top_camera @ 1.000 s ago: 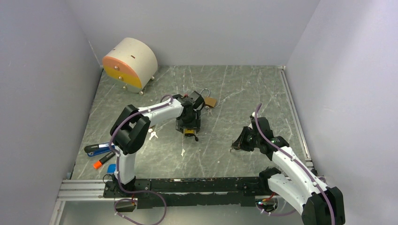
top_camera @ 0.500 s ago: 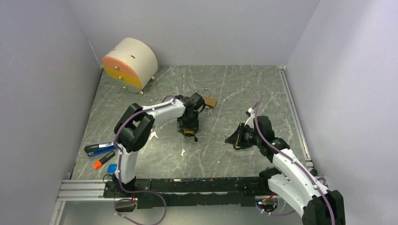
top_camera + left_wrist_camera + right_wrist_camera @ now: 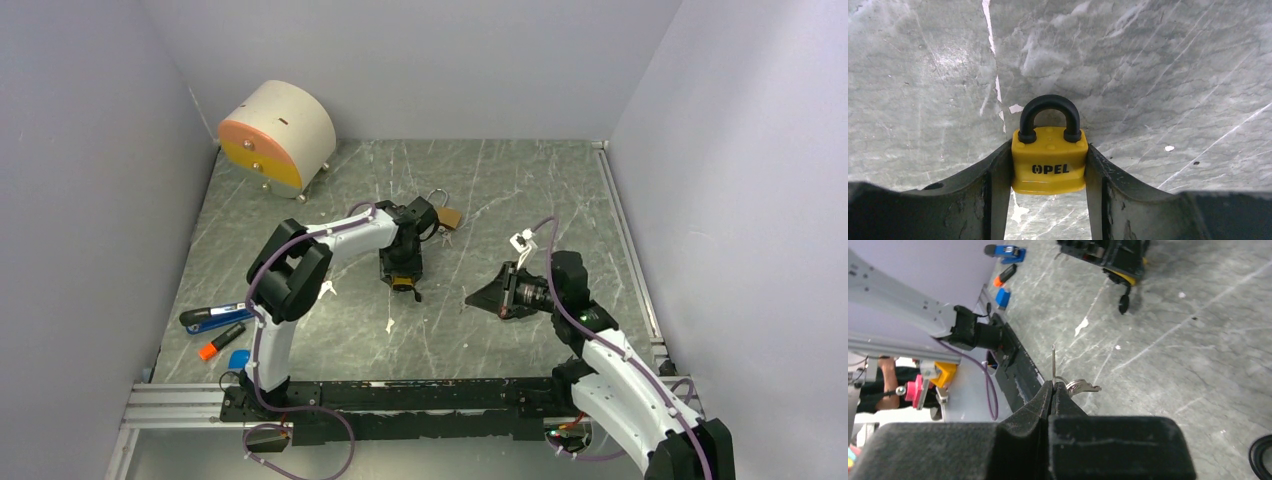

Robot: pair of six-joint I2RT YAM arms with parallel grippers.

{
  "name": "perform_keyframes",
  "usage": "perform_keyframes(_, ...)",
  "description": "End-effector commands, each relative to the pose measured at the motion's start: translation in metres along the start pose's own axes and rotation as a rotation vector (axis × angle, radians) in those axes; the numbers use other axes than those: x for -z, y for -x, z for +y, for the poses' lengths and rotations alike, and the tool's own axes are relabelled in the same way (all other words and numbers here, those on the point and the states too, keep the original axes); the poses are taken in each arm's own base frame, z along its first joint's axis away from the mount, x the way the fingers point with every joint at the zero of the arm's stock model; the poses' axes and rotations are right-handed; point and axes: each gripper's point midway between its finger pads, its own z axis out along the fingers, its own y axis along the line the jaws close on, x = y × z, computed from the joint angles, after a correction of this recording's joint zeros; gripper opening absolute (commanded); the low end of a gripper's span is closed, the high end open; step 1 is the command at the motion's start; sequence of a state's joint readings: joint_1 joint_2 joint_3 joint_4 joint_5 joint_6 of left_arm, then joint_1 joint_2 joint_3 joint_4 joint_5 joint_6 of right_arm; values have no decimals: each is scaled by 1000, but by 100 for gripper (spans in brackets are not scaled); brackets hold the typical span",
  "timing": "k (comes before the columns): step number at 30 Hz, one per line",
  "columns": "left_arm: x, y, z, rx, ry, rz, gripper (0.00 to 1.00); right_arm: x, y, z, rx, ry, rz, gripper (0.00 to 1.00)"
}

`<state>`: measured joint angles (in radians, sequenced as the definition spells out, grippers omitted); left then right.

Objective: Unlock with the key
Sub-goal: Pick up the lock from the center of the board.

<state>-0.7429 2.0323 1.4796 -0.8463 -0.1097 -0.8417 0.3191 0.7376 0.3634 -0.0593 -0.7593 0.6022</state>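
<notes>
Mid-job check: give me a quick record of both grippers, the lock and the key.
left gripper: shut on padlock
padlock: yellow, body clamped between the fingers
shackle: black, closed
right gripper: shut on keys
keys: bunch at the fingertips, one blade pointing up
key to lock: apart, not inserted
other: brass padlock on the table behind the left gripper
</notes>
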Motion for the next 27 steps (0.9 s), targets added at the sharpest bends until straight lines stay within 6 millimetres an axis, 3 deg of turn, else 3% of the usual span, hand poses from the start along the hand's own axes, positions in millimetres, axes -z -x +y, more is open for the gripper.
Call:
perform_keyframes(1,11,10,-8,21,-23,-38,3,6,11,38,155,197,-36,0)
perform_keyframes(6,45,21,-28,64,-156,-71,2,9,14,53,191,276,-48,0)
perform_keyframes(15,109,34,-53,268,-402,-71,2,-15,33,41,79,118,26,0)
perform_keyframes(23,135,35,-57,466,-547,1,3,-41,25,49,71,30,134,0)
perform_keyframes(27,140,35,-56,500,-565,8,3,-51,24,37,47,-43,162,0)
